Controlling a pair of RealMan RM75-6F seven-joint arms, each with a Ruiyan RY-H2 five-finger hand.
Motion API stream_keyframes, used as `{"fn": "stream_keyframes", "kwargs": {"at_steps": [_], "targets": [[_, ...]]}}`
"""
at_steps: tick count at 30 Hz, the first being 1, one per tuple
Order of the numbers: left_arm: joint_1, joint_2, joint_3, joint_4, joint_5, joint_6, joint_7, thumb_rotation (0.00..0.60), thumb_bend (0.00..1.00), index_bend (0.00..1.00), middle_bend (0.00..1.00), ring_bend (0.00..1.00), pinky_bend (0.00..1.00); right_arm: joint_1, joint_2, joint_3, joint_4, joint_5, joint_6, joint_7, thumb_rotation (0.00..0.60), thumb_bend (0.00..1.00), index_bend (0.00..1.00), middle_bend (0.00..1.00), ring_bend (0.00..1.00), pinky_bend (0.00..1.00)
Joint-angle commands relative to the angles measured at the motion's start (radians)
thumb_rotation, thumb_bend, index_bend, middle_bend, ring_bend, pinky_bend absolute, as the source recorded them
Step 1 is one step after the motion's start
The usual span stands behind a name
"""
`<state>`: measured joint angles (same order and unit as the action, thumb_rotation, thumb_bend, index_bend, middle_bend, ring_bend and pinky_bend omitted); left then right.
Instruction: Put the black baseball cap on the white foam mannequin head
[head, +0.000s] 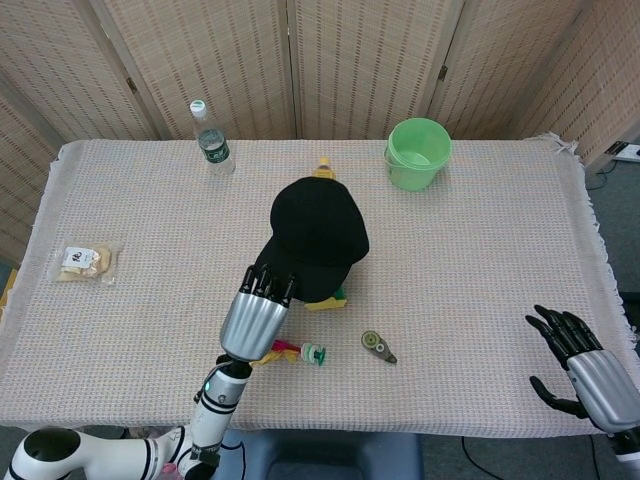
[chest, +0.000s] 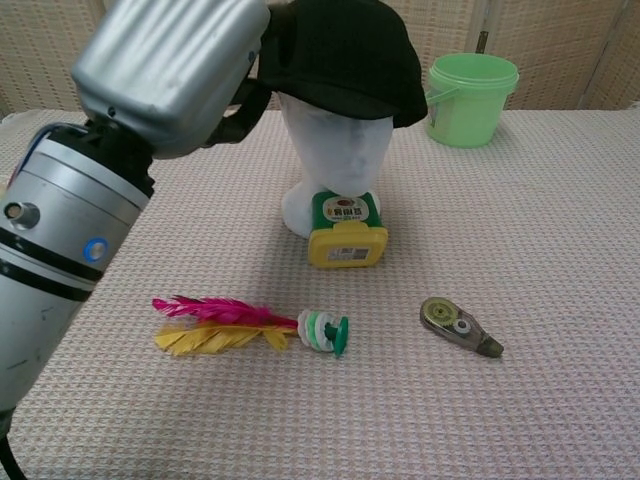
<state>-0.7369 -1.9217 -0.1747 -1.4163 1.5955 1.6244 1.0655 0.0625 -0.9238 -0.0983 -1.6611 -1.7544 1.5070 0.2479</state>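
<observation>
Black cap (chest: 345, 55) on mannequin head (chest: 335, 155), woven tablecloth (head: 480, 250), wicker screens (head: 360, 60), left robot hand (head: 258, 305) grip unclear, right robot hand (head: 585, 370) spread.

Matt black cloth on the baseball cap (chest: 345, 55), over the smooth, chalky white foam of the mannequin head (chest: 335, 165). Beside it, brushed silver metal on the left hand (chest: 170, 70), with dark fingers. Beneath, coarse woven tablecloth (chest: 560, 260). Behind the head, glossy green plastic bucket (chest: 470, 98).
</observation>
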Motion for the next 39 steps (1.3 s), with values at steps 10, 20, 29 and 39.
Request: {"fn": "stream_keyframes", "kwargs": {"at_steps": [10,20,29,39], "targets": [[0.085,0.045,0.016,-0.191,-0.084,-0.063,0.116,0.600,0.44,0.21,0.43,0.26,0.39,-0.008,0.000,0.002,0.000,0.004,0.016,-0.002,0.600,0.32,0.00,0.00,0.00,0.00],[0.155,0.093,0.034,-0.270,-0.100,-0.056,0.115,0.600,0.38,0.15,0.30,0.18,0.34,-0.015,-0.002,0.003,-0.001,0.004,0.027,-0.008,0.600,0.32,0.00,0.00,0.00,0.00],[0.184,0.133,0.016,-0.247,-0.109,-0.074,0.021,0.600,0.37,0.15,0.29,0.17,0.32,-0.021,-0.003,0.006,0.000,0.006,0.036,-0.008,0.600,0.32,0.00,0.00,0.00,0.00],[0.225,0.211,-0.011,-0.196,-0.138,-0.083,-0.140,0.600,0.37,0.15,0.28,0.17,0.32,-0.022,-0.005,0.014,-0.001,0.021,0.035,-0.009,0.600,0.32,0.00,0.00,0.00,0.00]]}}
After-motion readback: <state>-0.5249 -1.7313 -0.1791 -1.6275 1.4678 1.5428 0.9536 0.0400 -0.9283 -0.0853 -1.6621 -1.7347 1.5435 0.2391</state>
